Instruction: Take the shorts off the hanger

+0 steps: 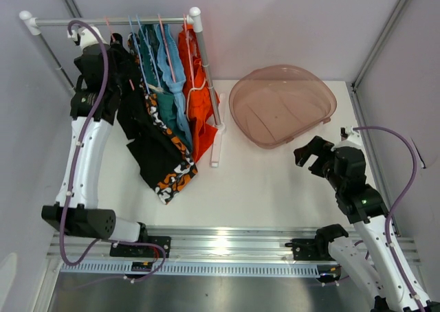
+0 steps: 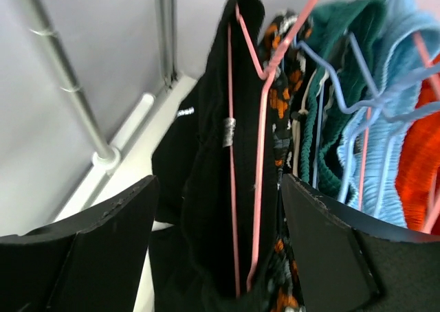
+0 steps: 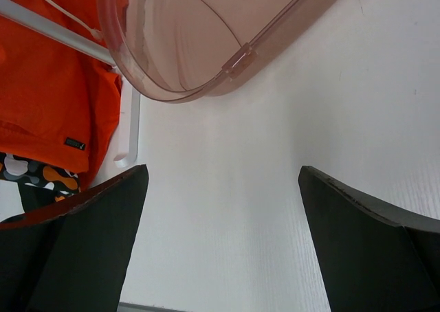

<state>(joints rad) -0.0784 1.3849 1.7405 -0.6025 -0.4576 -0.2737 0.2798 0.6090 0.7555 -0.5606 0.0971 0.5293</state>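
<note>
One white table carries it all; clothes rack at the far left, pink tub at the far right; all five shorts hang side by side on the rack: black shorts, patterned shorts, teal shorts, light blue shorts, orange shorts; waistbands sit up at the rail, long axis runs down to the hems, which splay toward my arms; I judge them light, limp and floppy, likely to snag on the wire, so I'd pinch the bunched waistband just beside the hanger; pink hanger holds the black pair; left gripper has its jaws spread wide either side of that pair, not clamped; right gripper gapes over bare table near the tub, holding nothing.
</note>
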